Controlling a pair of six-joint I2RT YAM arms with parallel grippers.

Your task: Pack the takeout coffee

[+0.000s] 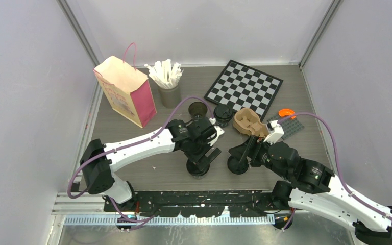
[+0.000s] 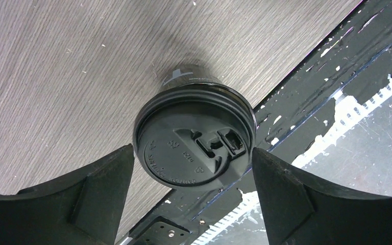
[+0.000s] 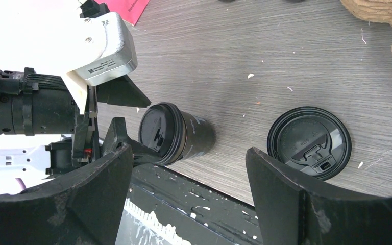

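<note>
**Now: Capped Coffee Cup Stands Between One Arm's Jaws**

From left, a pink paper bag stands toward the back of the grey wood-grain table, beside a grey cup of white stirrers. Farther right, an uncapped black cup and a second capped cup stand side by side. Nearer the front edge, the left gripper straddles a capped black cup that stands upright on the table. Its fingers sit right at the lid's rim on either side, and whether they press it cannot be told. Just right of that cup, a loose black lid lies flat on the table. The right gripper hovers near the lid, jaws spread wide with nothing between them. Behind it sits a brown pulp carrier. A chessboard lies at the back, and at far right are a grey studded plate and a small orange object.
</note>
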